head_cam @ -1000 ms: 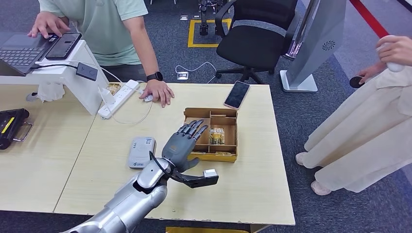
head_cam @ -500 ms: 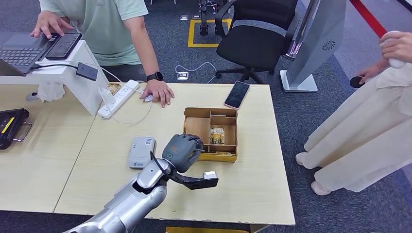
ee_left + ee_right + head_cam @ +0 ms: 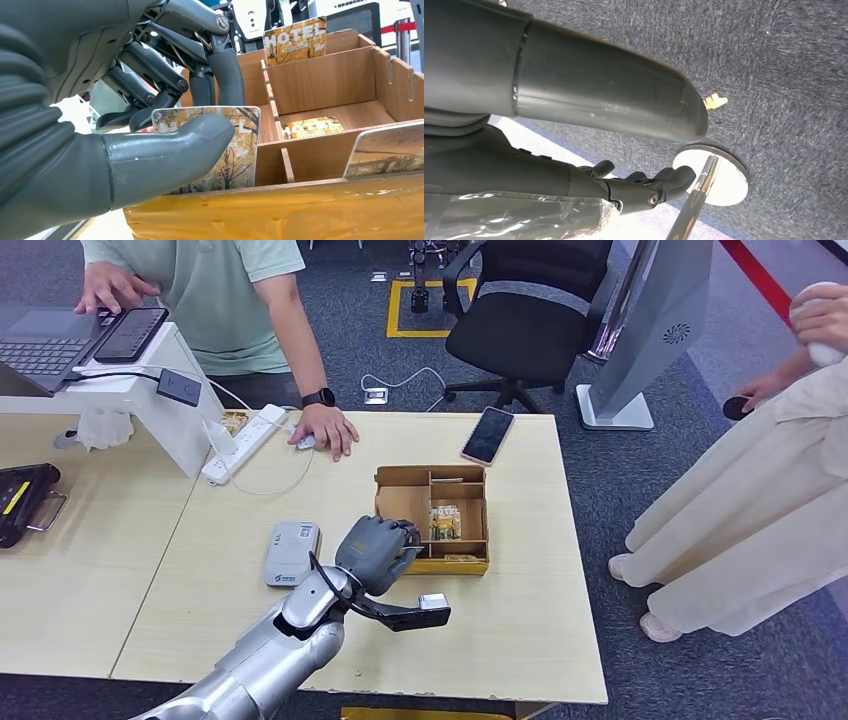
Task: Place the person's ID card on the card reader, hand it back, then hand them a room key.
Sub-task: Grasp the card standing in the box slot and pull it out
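I had the left robot hand (image 3: 150,115) pinching a room key card (image 3: 235,150) between thumb and fingers inside the wooden box (image 3: 433,502) on the desk (image 3: 520,570), gripping its upright face to lift it clear for the handover.

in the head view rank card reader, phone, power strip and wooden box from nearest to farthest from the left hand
From the left hand:
1. wooden box, at its fingers, table middle
2. card reader, just beside the wrist
3. phone, far table edge, robot's right
4. power strip, far edge, robot's left; close to the phone's rank
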### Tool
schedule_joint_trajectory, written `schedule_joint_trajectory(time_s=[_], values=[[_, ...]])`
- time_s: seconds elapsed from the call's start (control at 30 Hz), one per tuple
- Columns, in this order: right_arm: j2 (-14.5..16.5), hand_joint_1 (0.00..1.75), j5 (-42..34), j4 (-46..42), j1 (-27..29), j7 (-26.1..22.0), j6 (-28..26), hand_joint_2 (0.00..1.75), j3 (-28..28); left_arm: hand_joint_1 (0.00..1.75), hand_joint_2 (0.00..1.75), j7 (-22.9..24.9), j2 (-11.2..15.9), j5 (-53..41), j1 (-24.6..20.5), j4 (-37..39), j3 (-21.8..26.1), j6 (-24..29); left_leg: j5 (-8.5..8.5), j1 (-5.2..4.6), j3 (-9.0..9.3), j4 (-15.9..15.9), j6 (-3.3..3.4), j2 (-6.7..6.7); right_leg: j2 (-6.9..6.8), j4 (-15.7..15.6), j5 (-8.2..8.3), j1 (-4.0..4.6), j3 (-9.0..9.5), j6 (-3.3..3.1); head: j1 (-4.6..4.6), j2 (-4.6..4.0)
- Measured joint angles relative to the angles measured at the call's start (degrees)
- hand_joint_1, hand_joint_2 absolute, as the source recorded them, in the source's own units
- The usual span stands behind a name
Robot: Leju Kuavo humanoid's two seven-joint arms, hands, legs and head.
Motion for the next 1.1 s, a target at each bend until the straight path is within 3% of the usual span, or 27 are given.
schedule_joint_trajectory(time_s=[0.53, 0.77, 1.1], values=[[0.0, 0.00, 0.0, 0.0, 0.3, 0.6, -0.1, 0.00, 0.1, 1.75, 1.75, 0.6, 1.5, 1.2, -0.6, -5.0, 0.9, 4.7, 0.00, 0.00, 0.00, 0.0, 0.00, 0.00, 0.00, 0.0, 0.00, 0.00, 0.00, 0.00, 0.00, 0.00], [0.0, 0.00, -0.1, 0.0, 0.7, 0.3, -0.1, 0.00, 0.1, 1.75, 1.75, 0.7, 3.2, 3.3, -2.1, -9.3, 5.5, 6.0, 0.01, 0.01, 0.00, 0.0, -0.01, 0.00, 0.01, 0.0, 0.00, 0.00, 0.00, 0.00, 0.00, 0.00], [0.0, 0.00, 0.1, 0.0, 0.6, 0.3, -0.1, 0.00, 0.3, 1.75, 1.75, 0.8, 3.6, 2.7, -7.5, -9.7, 12.4, 12.7, 0.02, 0.00, 0.00, 0.0, -0.01, 0.00, 0.00, 0.0, 0.01, 0.00, 0.00, 0.00, 0.00, 0.00]])
